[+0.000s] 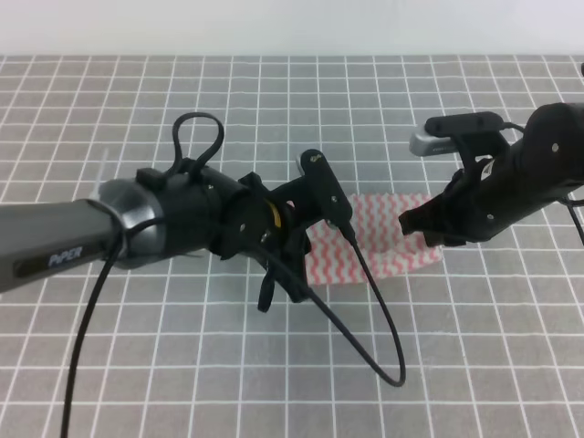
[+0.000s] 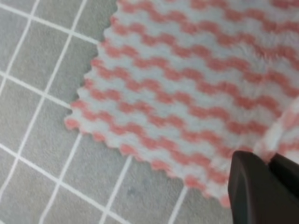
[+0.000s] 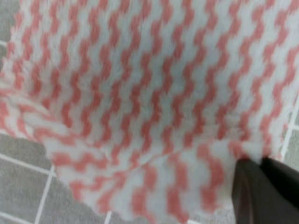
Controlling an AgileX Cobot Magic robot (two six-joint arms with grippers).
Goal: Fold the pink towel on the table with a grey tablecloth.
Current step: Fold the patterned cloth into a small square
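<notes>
I see the left gripper [image 2: 268, 163] and right gripper [image 3: 261, 161] each clamped on a pink towel [image 1: 388, 242] edge; grey tablecloth [image 1: 182, 365] lies bare around.

A broad table [image 1: 182, 365] in grey cloth gridded with thin white lines carries a thin pink-and-white zigzag-striped towel [image 1: 388, 242], right of centre.
</notes>
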